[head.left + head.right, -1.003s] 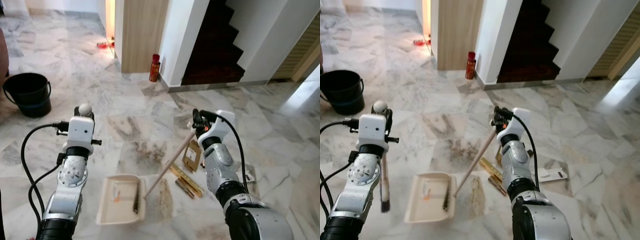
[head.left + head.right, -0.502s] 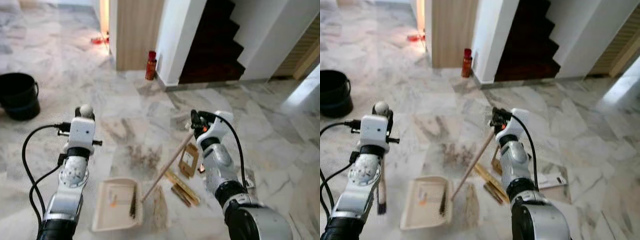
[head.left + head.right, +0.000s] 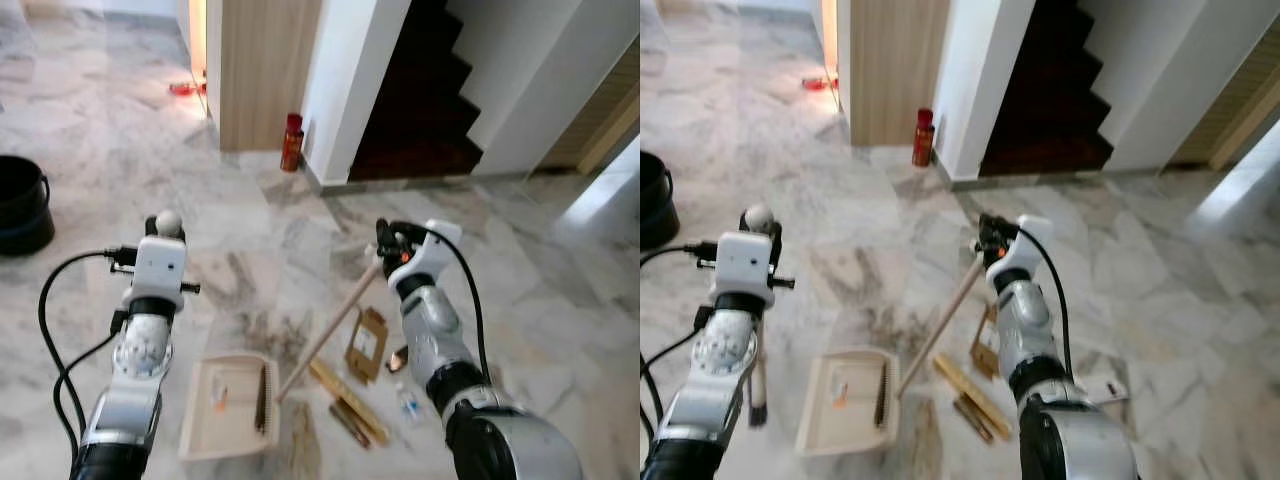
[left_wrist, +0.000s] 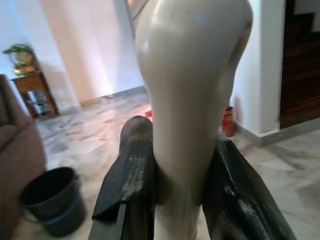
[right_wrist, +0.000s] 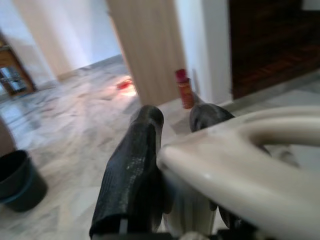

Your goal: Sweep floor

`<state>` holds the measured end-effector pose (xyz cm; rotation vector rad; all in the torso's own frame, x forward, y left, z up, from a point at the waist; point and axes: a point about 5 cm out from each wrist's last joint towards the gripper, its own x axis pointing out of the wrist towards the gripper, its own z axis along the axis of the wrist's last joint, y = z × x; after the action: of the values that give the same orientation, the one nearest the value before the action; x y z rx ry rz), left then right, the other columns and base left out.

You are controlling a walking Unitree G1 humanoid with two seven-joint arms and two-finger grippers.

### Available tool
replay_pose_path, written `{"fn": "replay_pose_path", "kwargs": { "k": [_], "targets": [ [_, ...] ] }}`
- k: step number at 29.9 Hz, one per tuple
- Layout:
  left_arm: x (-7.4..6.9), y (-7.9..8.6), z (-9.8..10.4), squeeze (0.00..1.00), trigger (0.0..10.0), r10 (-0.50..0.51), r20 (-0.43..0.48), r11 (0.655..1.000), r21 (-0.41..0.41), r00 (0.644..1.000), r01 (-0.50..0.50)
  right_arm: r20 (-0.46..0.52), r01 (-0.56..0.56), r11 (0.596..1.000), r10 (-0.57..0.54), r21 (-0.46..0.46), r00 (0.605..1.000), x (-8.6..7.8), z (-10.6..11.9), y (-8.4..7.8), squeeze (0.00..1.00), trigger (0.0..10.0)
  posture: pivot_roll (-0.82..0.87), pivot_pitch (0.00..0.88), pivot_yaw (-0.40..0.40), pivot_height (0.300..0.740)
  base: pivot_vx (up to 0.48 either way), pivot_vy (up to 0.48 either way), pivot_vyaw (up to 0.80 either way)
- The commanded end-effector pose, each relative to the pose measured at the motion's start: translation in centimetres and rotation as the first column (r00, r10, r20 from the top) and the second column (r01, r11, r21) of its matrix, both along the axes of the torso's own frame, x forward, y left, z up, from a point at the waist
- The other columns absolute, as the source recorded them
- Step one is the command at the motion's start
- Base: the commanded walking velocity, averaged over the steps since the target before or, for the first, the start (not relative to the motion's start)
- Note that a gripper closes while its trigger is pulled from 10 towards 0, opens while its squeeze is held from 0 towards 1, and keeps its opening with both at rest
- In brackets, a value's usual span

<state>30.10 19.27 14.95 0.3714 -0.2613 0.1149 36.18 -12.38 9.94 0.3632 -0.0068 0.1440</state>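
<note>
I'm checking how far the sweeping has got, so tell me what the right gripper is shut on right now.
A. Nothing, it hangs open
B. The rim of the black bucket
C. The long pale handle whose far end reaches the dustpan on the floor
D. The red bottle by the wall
C: the right gripper is closed around the top of the long pale handle, which slants down to the dustpan.

A black bucket [image 3: 18, 203] stands on the marble floor [image 3: 560, 280] at the far left. A red bottle [image 3: 292, 142] stands by the foot of the white wall [image 3: 340, 80], beside a wooden panel [image 3: 262, 70]. Dark stairs [image 3: 425, 90] rise behind. A small red object [image 3: 182, 88] lies in the lit doorway.
</note>
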Motion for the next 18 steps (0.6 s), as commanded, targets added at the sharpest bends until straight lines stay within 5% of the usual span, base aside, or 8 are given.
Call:
{"fn": "replay_pose_path", "kwargs": {
  "k": [1, 18],
  "targets": [
    [0.19, -0.9, 1.21, 0.0, 10.0, -0.044, 0.057, 0.999, 0.008, 0.997, 0.043, 0.039, 0.022, 1.0, -0.022, -0.008, 0.999, 0.56, 1.14, -0.71, 0.0, 10.0, 0.28, 0.0, -0.186, 0.74, 0.394, 0.0, 0.0],
    [0.41, -0.88, 1.65, 0.0, 10.0, -0.052, 0.064, 0.999, 0.018, 0.997, 0.051, 0.037, 0.016, 1.0, -0.016, -0.005, 0.999, 0.7, 1.33, -0.38, 0.0, 10.0, 0.28, 0.0, -0.184, 0.74, 0.39, 0.0, 0.0]
  ]
}}
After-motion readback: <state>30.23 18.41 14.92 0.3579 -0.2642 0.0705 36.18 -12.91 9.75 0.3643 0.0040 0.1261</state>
